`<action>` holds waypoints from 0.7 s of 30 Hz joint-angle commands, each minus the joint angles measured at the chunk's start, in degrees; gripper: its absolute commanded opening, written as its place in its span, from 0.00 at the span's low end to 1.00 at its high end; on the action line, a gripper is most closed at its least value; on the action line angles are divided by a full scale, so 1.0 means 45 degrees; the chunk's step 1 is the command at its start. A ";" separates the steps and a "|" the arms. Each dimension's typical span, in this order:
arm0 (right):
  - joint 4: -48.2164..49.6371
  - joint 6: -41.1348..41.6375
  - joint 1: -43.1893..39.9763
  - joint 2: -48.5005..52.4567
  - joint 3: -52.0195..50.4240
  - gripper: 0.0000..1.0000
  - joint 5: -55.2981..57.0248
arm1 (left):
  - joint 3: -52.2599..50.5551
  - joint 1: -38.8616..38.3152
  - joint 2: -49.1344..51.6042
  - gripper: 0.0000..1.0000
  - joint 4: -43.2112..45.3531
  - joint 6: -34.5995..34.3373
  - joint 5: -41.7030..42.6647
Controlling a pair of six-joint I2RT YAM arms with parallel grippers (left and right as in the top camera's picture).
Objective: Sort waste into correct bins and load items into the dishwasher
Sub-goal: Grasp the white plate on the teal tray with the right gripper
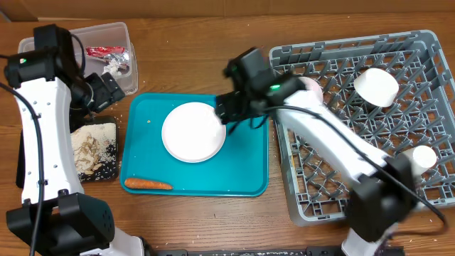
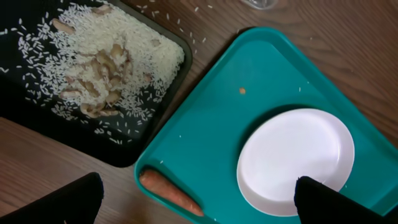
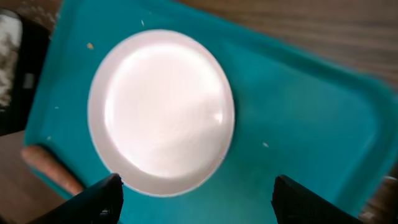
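Note:
A white plate (image 1: pixel 193 131) lies on the teal tray (image 1: pixel 245 179), with an orange carrot (image 1: pixel 148 184) at the tray's front left. My right gripper (image 1: pixel 229 108) is open and empty above the plate's right edge; in its wrist view (image 3: pixel 196 199) the plate (image 3: pixel 161 112) fills the middle and the carrot (image 3: pixel 53 169) shows at the left. My left gripper (image 1: pixel 106 91) is open and empty over the tray's back left corner; its wrist view (image 2: pixel 199 202) shows the carrot (image 2: pixel 171 191), plate (image 2: pixel 295 158) and tray (image 2: pixel 211 124).
A grey dish rack (image 1: pixel 355 114) on the right holds two white cups (image 1: pixel 377 87) (image 1: pixel 424 158). A black tray of rice and scraps (image 1: pixel 92 149) (image 2: pixel 93 68) lies left of the teal tray. A clear bin with wrappers (image 1: pixel 106 53) stands at the back left.

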 commanded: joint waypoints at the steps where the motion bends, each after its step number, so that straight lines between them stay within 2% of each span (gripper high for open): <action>1: 0.0398 0.1355 0.0471 0.1185 0.0087 0.78 -0.0015 | 0.0175 0.0005 -0.0049 1.00 0.0126 -0.0165 0.0015; 6: 0.0418 0.2195 0.0631 0.2749 0.0087 0.66 0.0005 | 0.0175 -0.0015 -0.0049 1.00 0.0136 -0.0107 0.0015; 12: 0.0427 0.2244 0.0631 0.3716 0.0087 0.49 0.0029 | 0.0175 -0.0019 -0.0049 1.00 0.0102 0.0107 0.0005; 18: 0.0117 0.2273 0.0617 0.3978 0.0087 0.14 0.0029 | 0.0175 -0.0019 -0.0049 1.00 0.0073 0.0170 0.0019; 20: 0.0053 0.2273 0.0515 0.3934 0.0102 0.04 0.0029 | 0.0175 -0.0019 -0.0049 1.00 0.0068 0.0185 0.0015; 21: 0.0019 0.2273 0.0452 0.3895 0.0117 0.04 0.0029 | 0.0175 -0.0019 -0.0049 1.00 0.0058 0.0209 0.0015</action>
